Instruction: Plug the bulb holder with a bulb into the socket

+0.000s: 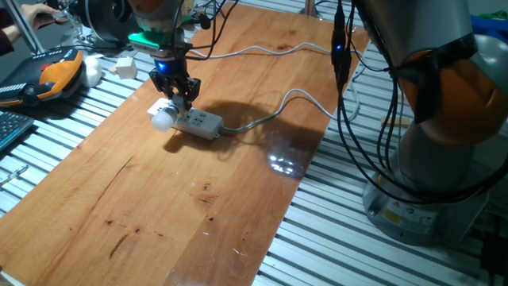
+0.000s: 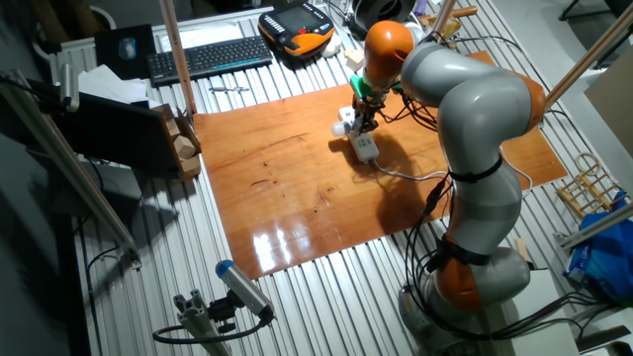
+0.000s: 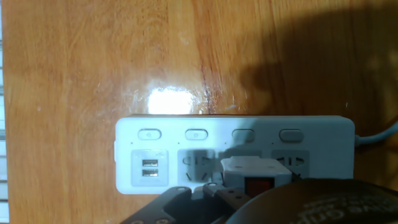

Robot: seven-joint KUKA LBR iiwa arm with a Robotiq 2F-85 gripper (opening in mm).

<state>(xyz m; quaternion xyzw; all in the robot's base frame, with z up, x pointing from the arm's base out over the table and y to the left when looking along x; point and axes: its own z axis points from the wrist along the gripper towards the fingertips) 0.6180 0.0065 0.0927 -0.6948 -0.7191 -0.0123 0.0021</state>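
The socket [image 1: 200,121] is a long white power strip lying on the wooden board, with its grey cable [image 1: 274,114] running right. It also shows in the other fixed view [image 2: 364,145] and lies across the lower middle of the hand view [image 3: 205,140]. The bulb holder [image 3: 254,172], white with a red spot, sits on the strip's row of outlets. Its round bulb [image 1: 163,120] pokes out past the strip's left front side. My gripper [image 1: 184,101] stands straight over the holder, its dark fingers [image 3: 186,200] closed against it. I cannot tell how deep the pins sit.
A plain white cube [image 1: 125,66] and an orange-and-black pendant [image 1: 57,73] lie off the board at the far left. A keyboard [image 2: 208,56] is beyond the board. The arm's base [image 1: 432,175] stands to the right. More cables cross the board's back edge.
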